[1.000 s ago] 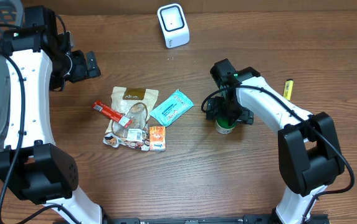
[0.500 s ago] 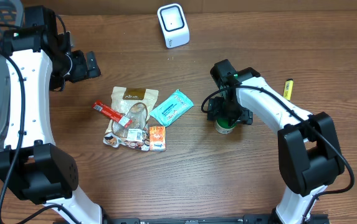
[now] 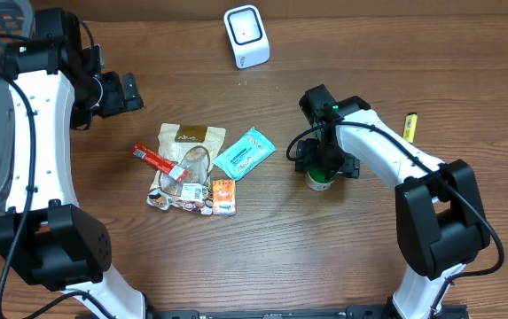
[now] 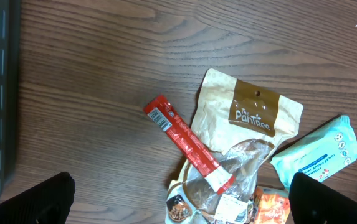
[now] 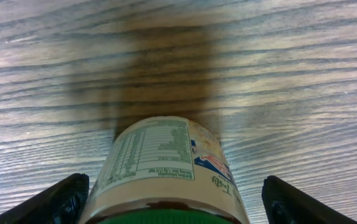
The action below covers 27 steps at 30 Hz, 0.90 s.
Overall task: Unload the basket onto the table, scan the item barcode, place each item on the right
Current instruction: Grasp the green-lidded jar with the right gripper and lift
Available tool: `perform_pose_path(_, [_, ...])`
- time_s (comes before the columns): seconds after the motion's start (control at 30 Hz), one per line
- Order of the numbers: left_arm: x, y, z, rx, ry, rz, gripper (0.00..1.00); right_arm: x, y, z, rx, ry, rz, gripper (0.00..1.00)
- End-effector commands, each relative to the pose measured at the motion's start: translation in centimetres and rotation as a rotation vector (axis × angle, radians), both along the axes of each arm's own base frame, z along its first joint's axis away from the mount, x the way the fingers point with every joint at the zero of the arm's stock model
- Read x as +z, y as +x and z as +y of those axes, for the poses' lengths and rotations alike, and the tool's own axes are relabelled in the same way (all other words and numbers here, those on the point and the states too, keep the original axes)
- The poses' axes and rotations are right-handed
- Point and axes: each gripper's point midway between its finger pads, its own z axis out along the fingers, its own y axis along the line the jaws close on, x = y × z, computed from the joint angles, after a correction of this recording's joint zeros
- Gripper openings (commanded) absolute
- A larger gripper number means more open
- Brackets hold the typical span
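on table, right gripper spread wide astride upright jar.

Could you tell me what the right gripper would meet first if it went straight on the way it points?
Most likely the jar, which stands between the open fingers of the right gripper. Whether the fingertips would reach the table before the palm meets the lid is unclear.

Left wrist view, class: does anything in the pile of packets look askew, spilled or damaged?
The red stick pack lies diagonally across the tan pouch, overlapping it. Nothing looks spilled or torn.
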Motion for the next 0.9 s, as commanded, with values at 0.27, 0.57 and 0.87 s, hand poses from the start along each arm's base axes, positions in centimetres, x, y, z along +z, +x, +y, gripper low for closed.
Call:
perform_pose_path(0.27, [0.11, -0.01, -0.25, -0.016, -0.003, -0.005, 1.0, 0.27, -0.5, 0.01, -0.011, 0.012, 0.013, 0.89])
perform_pose_path(0.57, [0.11, -0.01, -0.25, -0.016, -0.003, -0.005, 1.0, 0.27, -0.6, 0.04, -0.03, 0.014, 0.017, 0.86])
perform_pose_path(0.87, [0.11, -0.02, -0.23, -0.015, -0.003, -0.005, 1.0, 0.27, -0.59, 0.05, -0.03, 0.014, 0.017, 0.86])
